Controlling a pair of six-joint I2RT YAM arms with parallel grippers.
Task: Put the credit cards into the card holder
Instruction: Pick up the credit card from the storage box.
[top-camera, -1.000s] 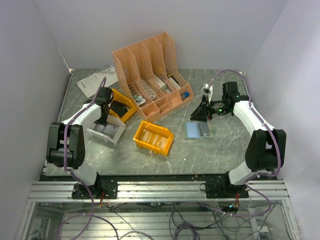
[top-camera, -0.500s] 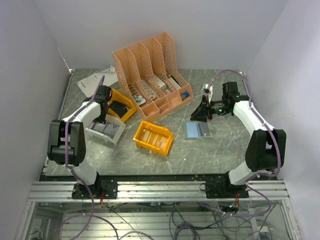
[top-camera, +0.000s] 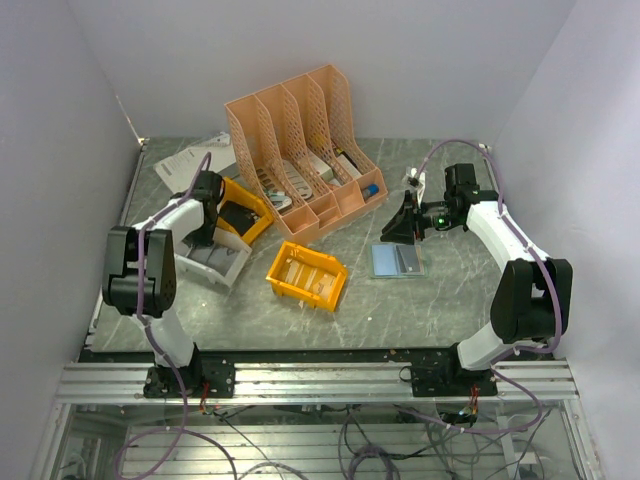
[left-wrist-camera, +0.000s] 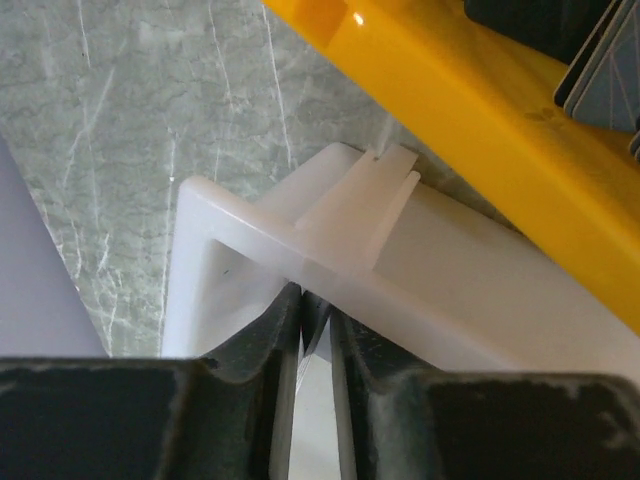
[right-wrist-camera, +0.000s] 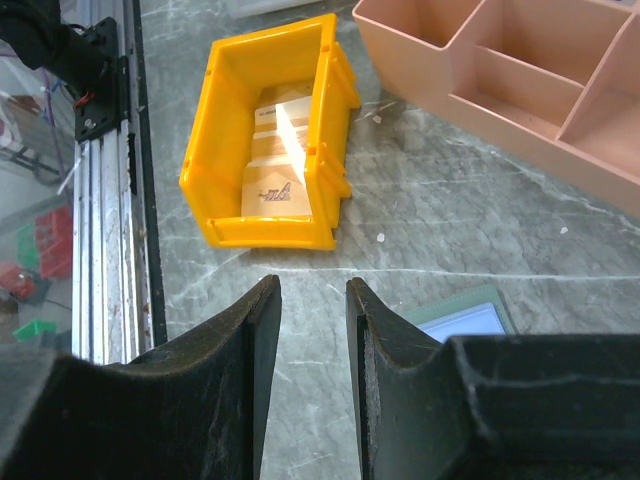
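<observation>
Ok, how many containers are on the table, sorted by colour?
Yellow-orange bins: 2
White bin: 1
Peach file organiser: 1
Total: 4

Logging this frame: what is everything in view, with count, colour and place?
card holder: one, light blue inside showing, open on the table below the right gripper
credit cards: a few, tan and pale, in the centre yellow bin; exact count unclear
yellow bins: two, one at centre, one rear left
white bin: one, left, beside the rear yellow bin
file organiser: one, peach, back centre, small items in its slots
papers: white, back left corner
table: grey marble pattern
left gripper: black, at the white bin, something thin and dark in its narrow gap
right gripper: black, open, empty
</observation>
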